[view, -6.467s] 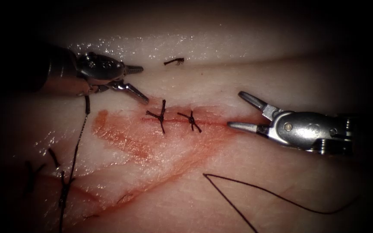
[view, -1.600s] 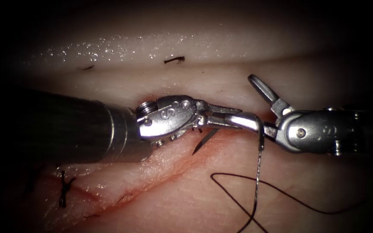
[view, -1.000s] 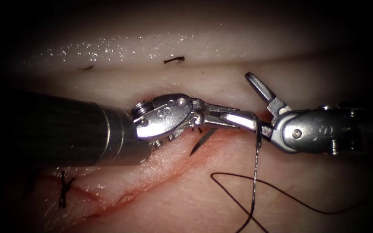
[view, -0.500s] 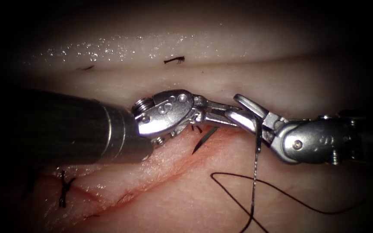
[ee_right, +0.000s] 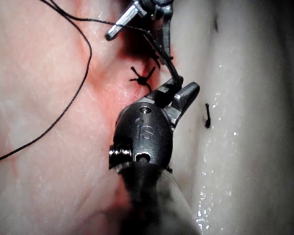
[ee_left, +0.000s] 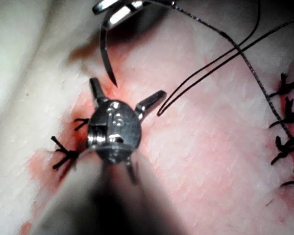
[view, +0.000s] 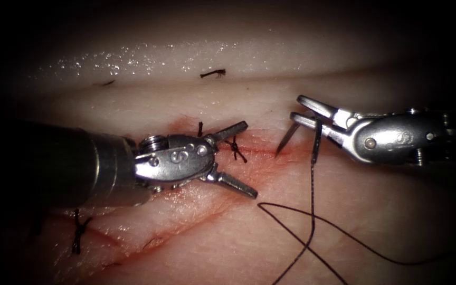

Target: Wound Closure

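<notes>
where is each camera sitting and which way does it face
Endoscope: above and in front of the pale tissue; left tool open and empty, right tool gripping the curved steel needle.
Left wrist: along its shaft at its open tool.
Right wrist: along its shaft at its tool.
Shared: dark thread, knotted stitches.

The left gripper [ee_left: 126,99] stands spread wide with nothing between its jaws, above red fluid [ee_left: 81,125] on the tissue [ee_left: 210,161]. The right gripper [ee_left: 118,7] clamps the curved needle [ee_left: 105,55], whose tip points down beside the left jaw. Thread [ee_left: 213,56] loops across the tissue, and knotted stitches [ee_left: 63,154] lie near.
</notes>
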Motion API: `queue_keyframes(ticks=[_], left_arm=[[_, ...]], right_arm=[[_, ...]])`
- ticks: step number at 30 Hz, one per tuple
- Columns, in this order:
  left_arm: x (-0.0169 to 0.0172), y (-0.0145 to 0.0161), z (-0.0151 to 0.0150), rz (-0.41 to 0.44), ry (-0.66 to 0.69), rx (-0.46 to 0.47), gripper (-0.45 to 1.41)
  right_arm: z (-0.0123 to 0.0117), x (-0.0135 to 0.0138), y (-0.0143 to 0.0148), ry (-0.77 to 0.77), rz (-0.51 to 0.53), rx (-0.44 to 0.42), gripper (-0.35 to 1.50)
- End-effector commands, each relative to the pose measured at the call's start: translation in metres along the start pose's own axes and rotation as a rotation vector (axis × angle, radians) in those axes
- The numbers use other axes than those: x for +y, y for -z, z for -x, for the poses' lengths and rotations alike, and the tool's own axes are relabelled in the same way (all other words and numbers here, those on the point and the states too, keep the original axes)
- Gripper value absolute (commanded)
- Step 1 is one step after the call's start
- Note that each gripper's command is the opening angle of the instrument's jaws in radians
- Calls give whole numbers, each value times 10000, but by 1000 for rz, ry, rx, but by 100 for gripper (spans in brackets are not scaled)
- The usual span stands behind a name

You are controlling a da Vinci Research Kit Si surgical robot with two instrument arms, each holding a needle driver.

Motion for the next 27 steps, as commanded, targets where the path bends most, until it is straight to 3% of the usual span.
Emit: queue_keyframes(ticks=[1,3,5,12,27], left_arm=[[1,-13,7,9,-19,8,28],[2,-31,22,3,-55,5,-4],[2,-46,35,-2,-70,-20,-8],[2,-64,53,0,-69,-75,-8],[-7,-70,77,4,-41,-106,7]], right_arm=[[5,1,-13,16,2,0,-35],[8,0,-18,49,-6,-18,-35],[11,0,-22,68,-13,-29,-35],[22,-2,-29,96,-12,-40,-35],[23,2,-55,115,-15,-27,-35]])
